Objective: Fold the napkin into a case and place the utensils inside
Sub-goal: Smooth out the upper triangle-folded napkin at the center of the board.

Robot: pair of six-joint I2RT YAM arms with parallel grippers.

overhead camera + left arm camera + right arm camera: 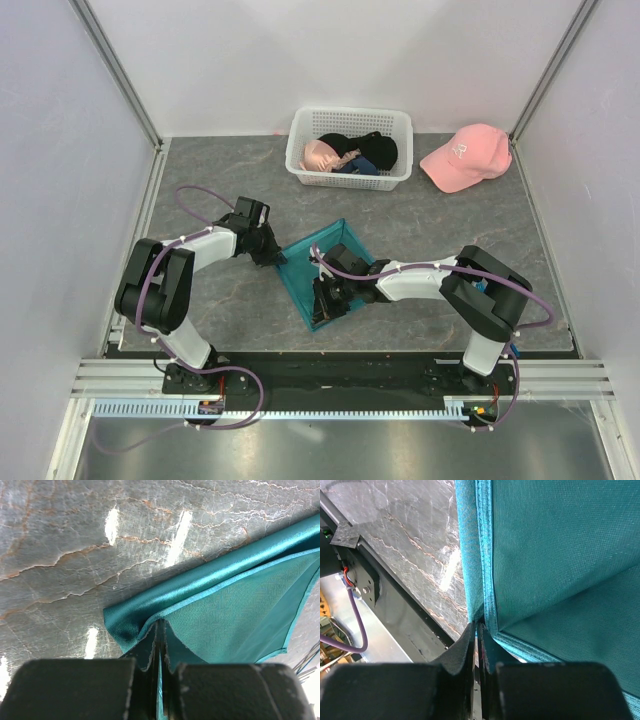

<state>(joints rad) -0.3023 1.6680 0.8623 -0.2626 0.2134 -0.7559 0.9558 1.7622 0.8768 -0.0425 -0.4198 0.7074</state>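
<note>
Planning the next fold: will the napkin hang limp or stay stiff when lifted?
Probably limp: the napkin bends in soft curves where the left gripper pinches it. Likely light: the right gripper holds it by a thin hem. Its sheen suggests it may slip.

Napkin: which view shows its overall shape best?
Top external. It shows the whole napkin spread on the table between both arms. The left wrist view shows only a folded corner pinched in the left gripper. The right wrist view shows only an edge pinched in the right gripper.
</note>
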